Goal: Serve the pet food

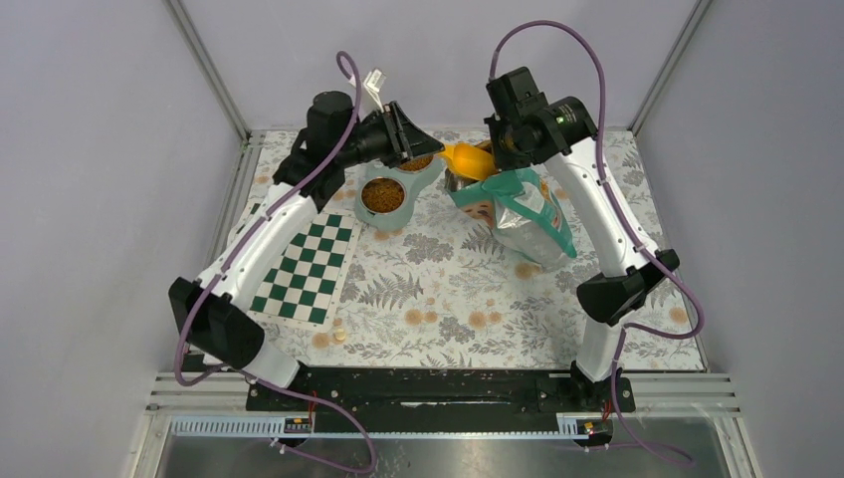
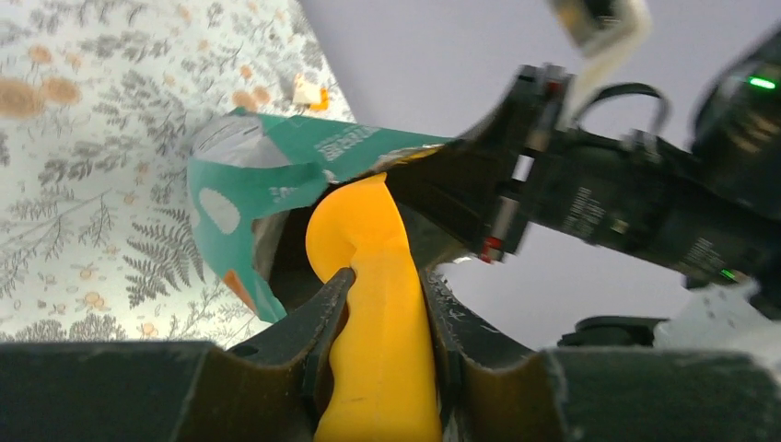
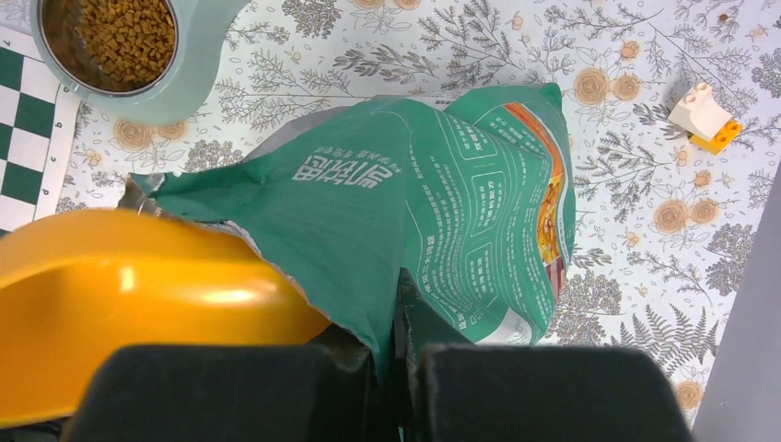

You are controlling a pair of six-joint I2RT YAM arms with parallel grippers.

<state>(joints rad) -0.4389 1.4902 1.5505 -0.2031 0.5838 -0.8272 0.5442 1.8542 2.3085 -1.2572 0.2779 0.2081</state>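
Note:
The pet food, brown kibble (image 1: 382, 196), fills the near cup of a pale teal double bowl (image 1: 398, 214); the same kibble (image 3: 124, 37) shows in the right wrist view. My left gripper (image 1: 416, 149) is shut on the handle of an orange scoop (image 1: 468, 159), which sits between its fingers (image 2: 322, 318). The scoop's head (image 3: 129, 285) is at the torn mouth of the teal-and-white pouch (image 1: 523, 209). My right gripper (image 3: 401, 322) is shut on the pouch's upper edge (image 3: 396, 221), holding it up above the mat.
A green-and-white checkerboard (image 1: 309, 264) lies left of the bowl on the floral mat (image 1: 438, 289). A small white-and-orange toy block (image 3: 705, 115) sits on the mat right of the pouch. Grey walls close in the back and sides.

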